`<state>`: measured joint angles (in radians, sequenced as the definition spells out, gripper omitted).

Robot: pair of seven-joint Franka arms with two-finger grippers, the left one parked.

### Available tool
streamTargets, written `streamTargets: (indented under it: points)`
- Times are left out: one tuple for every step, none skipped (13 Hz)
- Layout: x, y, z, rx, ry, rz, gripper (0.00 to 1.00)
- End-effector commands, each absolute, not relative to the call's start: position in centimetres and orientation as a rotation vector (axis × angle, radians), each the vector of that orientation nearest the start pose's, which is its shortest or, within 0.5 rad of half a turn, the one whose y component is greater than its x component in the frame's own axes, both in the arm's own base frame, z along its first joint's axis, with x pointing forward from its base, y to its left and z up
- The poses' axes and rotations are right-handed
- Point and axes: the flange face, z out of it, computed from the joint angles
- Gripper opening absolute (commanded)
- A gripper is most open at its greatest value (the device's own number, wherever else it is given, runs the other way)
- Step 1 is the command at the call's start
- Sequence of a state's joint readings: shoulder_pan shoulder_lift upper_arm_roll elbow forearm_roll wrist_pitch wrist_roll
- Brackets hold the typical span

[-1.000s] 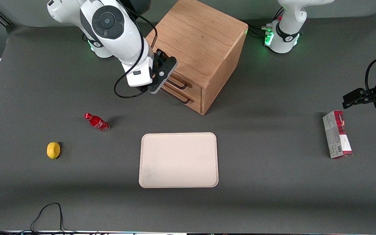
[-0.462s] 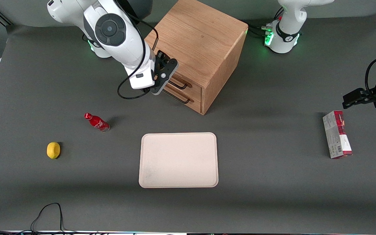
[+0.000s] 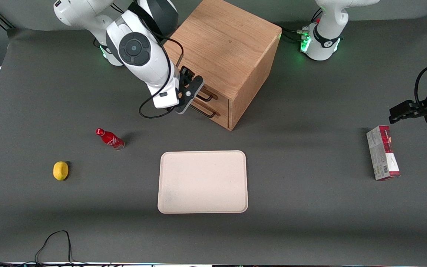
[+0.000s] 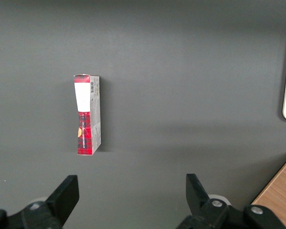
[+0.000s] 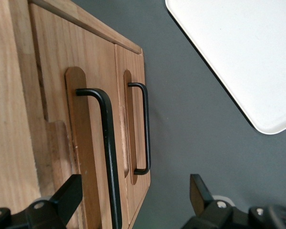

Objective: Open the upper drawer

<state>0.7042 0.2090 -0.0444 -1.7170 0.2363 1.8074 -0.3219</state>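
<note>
The light oak cabinet stands far from the front camera, its two drawer fronts turned toward the working arm's end of the table. The upper drawer looks shut, and its long black bar handle sits above the bottom drawer's handle. My gripper hovers just in front of the drawer fronts. It is open. The upper handle's bar runs between the two fingers, and neither finger touches it.
A cream tray lies nearer the front camera than the cabinet. A red bottle and a lemon sit toward the working arm's end. A red and white box lies toward the parked arm's end.
My arm has swung down and in toward the drawer fronts, bringing the open gripper closer to the handles. The drawers have not moved.
</note>
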Motion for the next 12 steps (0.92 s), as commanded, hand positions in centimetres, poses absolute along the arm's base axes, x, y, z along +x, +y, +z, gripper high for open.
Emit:
streamTargets:
  points:
    - [45.3, 39.5, 44.8, -2.600, -1.326, 0.204, 1.00]
    - [45.3, 39.4, 44.4, -2.606, -1.326, 0.205, 1.00]
    - [45.3, 39.3, 44.0, -2.610, -1.324, 0.207, 1.00]
    - [45.3, 39.3, 43.8, -2.610, -1.324, 0.198, 1.00]
    - [45.2, 39.4, 43.8, -2.609, -1.326, 0.199, 1.00]
    - [45.2, 39.1, 43.4, -2.615, -1.323, 0.206, 1.00]
    - [45.3, 38.9, 43.0, -2.621, -1.320, 0.207, 1.00]
    - [45.3, 38.8, 42.8, -2.625, -1.322, 0.202, 1.00]
    - [45.3, 38.7, 42.7, -2.627, -1.319, 0.202, 1.00]
    - [45.4, 38.5, 42.7, -2.630, -1.313, 0.201, 1.00]
    - [45.4, 38.4, 42.7, -2.630, -1.313, 0.201, 1.00]
    - [45.4, 38.4, 42.8, -2.630, -1.313, 0.196, 1.00]
